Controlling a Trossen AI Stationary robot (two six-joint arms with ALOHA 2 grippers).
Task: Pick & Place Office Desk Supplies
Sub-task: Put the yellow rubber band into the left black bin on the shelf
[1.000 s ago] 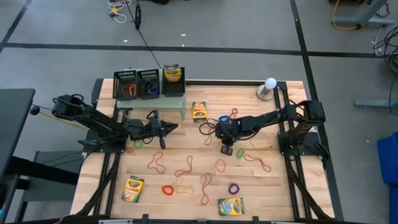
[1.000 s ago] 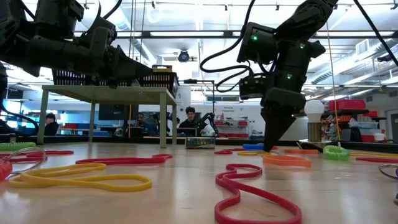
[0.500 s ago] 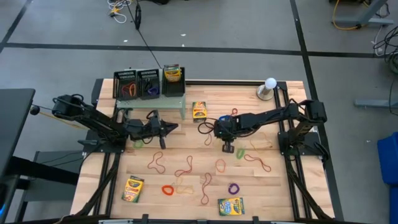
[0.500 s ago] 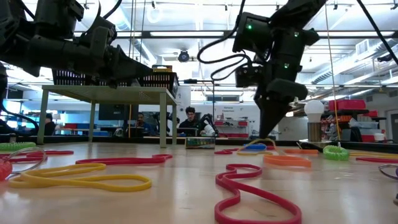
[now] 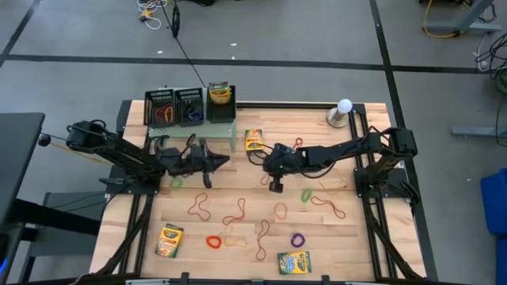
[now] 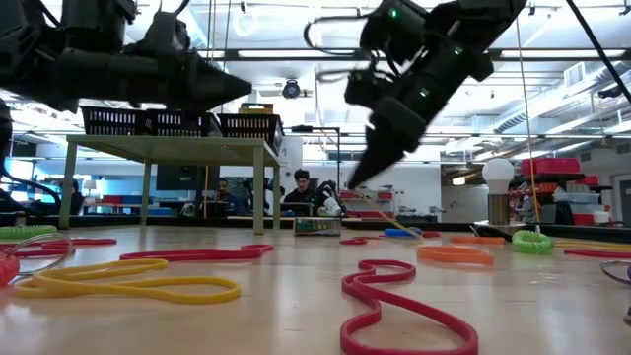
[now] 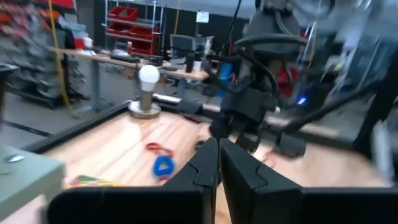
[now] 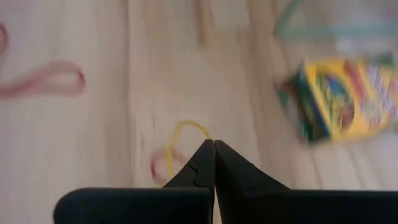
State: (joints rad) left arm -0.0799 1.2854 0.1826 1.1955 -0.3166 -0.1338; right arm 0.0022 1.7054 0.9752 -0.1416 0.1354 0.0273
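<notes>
Rubber bands in red, orange, purple and green lie scattered over the wooden table (image 5: 238, 218). A crayon box (image 5: 253, 140) lies near the pale green stand. Two more lie near the front edge (image 5: 169, 241) (image 5: 294, 262). Black mesh trays (image 5: 174, 105) stand on the stand. My right gripper (image 5: 264, 161) hangs over the table's middle, slanting down, shut on a thin tan rubber band (image 8: 179, 129). My left gripper (image 5: 226, 161) is held level left of it, shut on nothing (image 7: 217, 149). My right gripper pinches the thin tan band (image 8: 202, 135) between its two fingertips, at one spot of the loop. The fingers slant down toward the table's left. The band trails slack below the tips (image 6: 377, 204); whether its lower end lies on the table I cannot tell.
A white globe (image 5: 342, 111) stands at the far right corner. A blue band (image 7: 163, 165) and a red one (image 7: 158, 148) lie below the right arm. A green band (image 5: 306, 194) lies right of the gripper. People sit in the room beyond the table (image 6: 301, 192).
My right gripper has risen off the table and swung toward the table's left, tipping to a flatter slant. The thin tan band has come up with its fingertips.
</notes>
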